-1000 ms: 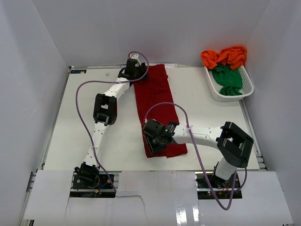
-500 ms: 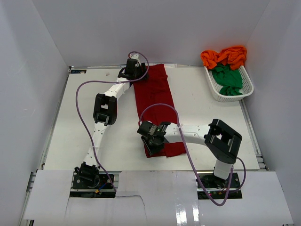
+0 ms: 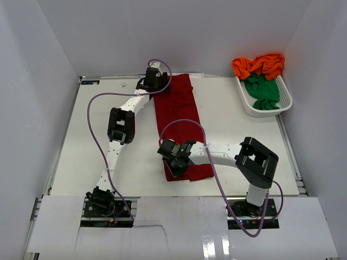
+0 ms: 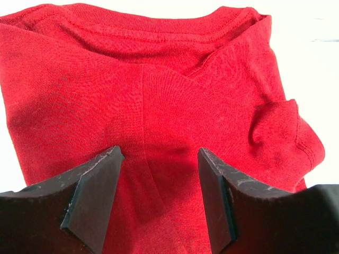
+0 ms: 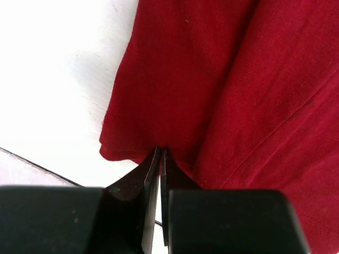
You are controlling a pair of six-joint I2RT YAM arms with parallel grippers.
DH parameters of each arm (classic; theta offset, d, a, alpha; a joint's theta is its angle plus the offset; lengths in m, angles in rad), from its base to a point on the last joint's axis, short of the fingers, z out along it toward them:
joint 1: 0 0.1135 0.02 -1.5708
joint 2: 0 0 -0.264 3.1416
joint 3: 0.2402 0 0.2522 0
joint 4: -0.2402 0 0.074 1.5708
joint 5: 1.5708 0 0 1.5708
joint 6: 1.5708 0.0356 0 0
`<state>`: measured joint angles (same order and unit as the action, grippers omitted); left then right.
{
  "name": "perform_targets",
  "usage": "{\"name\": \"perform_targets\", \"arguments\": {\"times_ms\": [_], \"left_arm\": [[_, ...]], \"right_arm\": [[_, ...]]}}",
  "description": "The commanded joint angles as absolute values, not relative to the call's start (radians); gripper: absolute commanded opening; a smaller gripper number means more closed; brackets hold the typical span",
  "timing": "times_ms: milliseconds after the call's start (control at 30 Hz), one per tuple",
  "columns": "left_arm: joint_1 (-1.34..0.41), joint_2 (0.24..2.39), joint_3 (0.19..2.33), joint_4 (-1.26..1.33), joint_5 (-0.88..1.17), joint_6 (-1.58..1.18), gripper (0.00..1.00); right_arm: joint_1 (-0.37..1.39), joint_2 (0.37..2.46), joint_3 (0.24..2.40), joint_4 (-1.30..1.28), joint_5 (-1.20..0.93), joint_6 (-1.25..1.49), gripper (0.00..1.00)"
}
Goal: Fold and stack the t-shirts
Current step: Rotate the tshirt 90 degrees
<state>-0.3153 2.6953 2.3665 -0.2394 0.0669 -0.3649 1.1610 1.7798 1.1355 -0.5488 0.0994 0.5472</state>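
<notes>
Right gripper [image 5: 160, 153] clenched on near hem of red shirt [image 3: 178, 111], lower centre of top view; fingers [image 5: 151, 174] pinched w/ barely a gap. Shirt flat on table [image 3: 244, 141], long axis near-to-far, collar at far end. Left gripper [image 4: 159, 159] spread wide over collar end, holding nothing. Orange shirt [image 3: 260, 65] & green shirt [image 3: 263, 89] in basket [image 3: 246, 105], upper right.
</notes>
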Motion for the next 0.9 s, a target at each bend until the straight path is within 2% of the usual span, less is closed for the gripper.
{"name": "perform_targets", "arguments": {"times_ms": [0,400,867], "left_arm": [[-0.296,2.695,2.361,-0.304,0.032,-0.35,0.71],[-0.295,2.701,2.368,-0.307,0.026,-0.35,0.71],[-0.302,2.703,2.372,-0.31,0.014,-0.333,0.71]], "right_arm": [[1.172,1.738,1.141,-0.515,0.064,0.568,0.08],[1.184,1.638,1.12,-0.451,-0.098,0.649,0.08],[1.195,1.686,1.092,-0.462,-0.152,0.663,0.08]]}}
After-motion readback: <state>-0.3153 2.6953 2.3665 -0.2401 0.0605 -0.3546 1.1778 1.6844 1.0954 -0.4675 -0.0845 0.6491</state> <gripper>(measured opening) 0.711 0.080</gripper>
